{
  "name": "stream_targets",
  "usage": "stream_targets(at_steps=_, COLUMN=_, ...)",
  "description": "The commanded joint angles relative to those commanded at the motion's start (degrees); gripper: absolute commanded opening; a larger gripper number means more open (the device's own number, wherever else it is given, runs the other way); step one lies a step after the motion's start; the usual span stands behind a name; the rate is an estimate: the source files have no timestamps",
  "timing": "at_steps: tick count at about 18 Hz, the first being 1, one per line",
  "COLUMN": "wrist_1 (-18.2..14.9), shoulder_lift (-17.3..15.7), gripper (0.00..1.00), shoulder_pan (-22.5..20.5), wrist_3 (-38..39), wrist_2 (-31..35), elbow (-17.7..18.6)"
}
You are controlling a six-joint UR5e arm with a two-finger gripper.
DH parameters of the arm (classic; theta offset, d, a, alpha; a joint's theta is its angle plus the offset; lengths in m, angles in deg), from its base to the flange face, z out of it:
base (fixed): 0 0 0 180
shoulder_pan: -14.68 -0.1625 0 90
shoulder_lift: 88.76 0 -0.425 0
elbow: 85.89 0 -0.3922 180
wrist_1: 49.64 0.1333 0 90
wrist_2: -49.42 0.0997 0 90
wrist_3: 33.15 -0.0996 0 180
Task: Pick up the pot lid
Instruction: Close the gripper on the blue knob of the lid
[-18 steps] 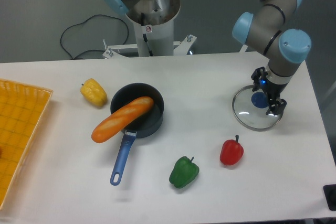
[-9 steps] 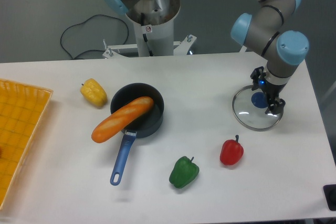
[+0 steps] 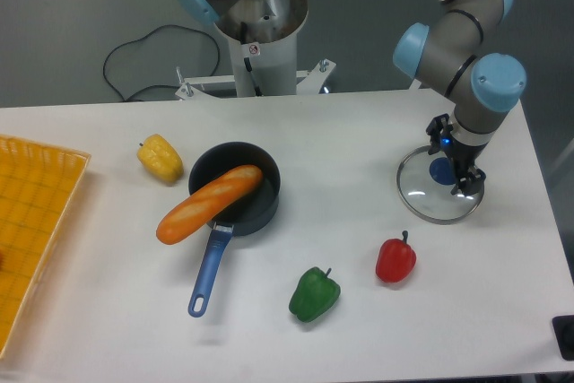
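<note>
A grey robot arm (image 3: 504,79) reaches in from 1 o'clock, its dark two-finger gripper (image 3: 456,160) poised at a clear, round pot lid with a blue knob (image 3: 442,169). The lid lies on the white table (image 3: 341,145) at 3 o'clock in the camera's view. The fingers stand wide apart near the knob, with nothing held between them; whether either touches the lid cannot be told. At 4 o'clock sits a red pepper (image 3: 395,260), and near 6 o'clock a green one (image 3: 314,295). Toward 9 o'clock, a long orange-brown loaf (image 3: 208,205) lies across a black saucepan (image 3: 205,167) with a blue handle (image 3: 209,274). Farther out is a yellow pepper-like item (image 3: 160,159).
</note>
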Motion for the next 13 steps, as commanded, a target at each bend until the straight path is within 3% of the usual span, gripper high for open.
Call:
stream_targets(at_steps=5, wrist_1=-0.1, shoulder_lift=0.0, gripper=0.7, shoulder_pan=0.0, wrist_3=-0.2, wrist_2=0.2, elbow=-0.1)
stream_targets(at_steps=8, wrist_1=-0.1, shoulder_lift=0.0, gripper=0.53, shoulder_pan=0.0, wrist_3=-0.1, wrist_2=0.3, elbow=-0.2)
stream_targets(at_steps=13, wrist_1=-0.4, shoulder_lift=0.0, gripper=0.49, shoulder_pan=0.1, wrist_3=0.2, wrist_2=0.3, elbow=-1.0)
